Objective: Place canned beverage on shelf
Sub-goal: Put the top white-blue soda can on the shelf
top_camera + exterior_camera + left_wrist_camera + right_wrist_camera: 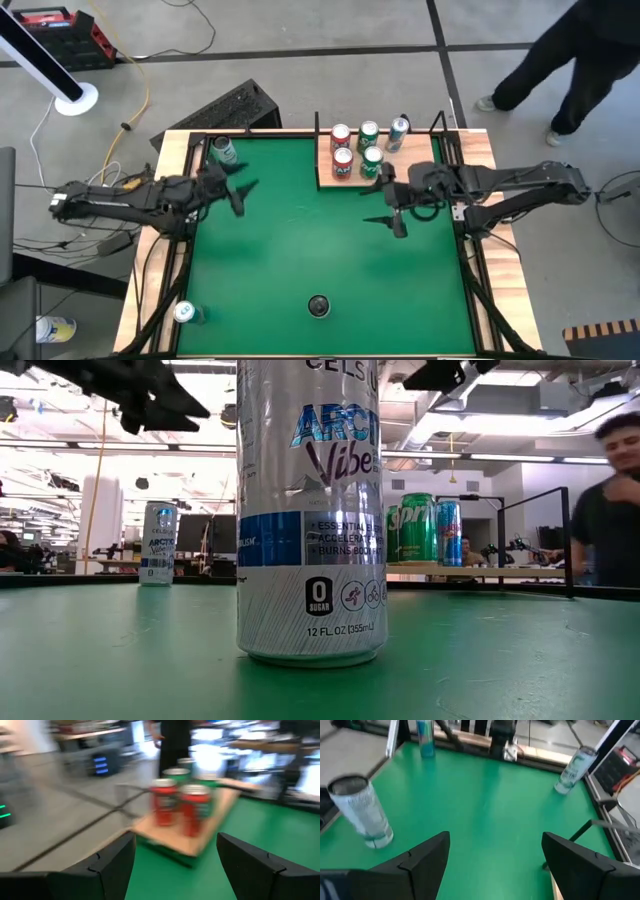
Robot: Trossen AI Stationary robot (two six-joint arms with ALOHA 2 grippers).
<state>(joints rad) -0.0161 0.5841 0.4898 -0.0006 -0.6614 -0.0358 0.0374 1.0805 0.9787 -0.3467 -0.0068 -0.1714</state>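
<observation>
Over mat: both tools (238, 190) (392, 207) spread, empty; shelf (327, 176) near right tool.

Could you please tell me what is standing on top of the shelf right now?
The shelf carries five upright cans: two red cans, two green cans and one slim blue-and-silver can. The plank beneath them is bare wood. Neither hand holds anything.

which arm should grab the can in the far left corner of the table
The left. Its open tool hangs near that can, while the right tool is across the mat beside the shelf, which already holds five cans.
</observation>
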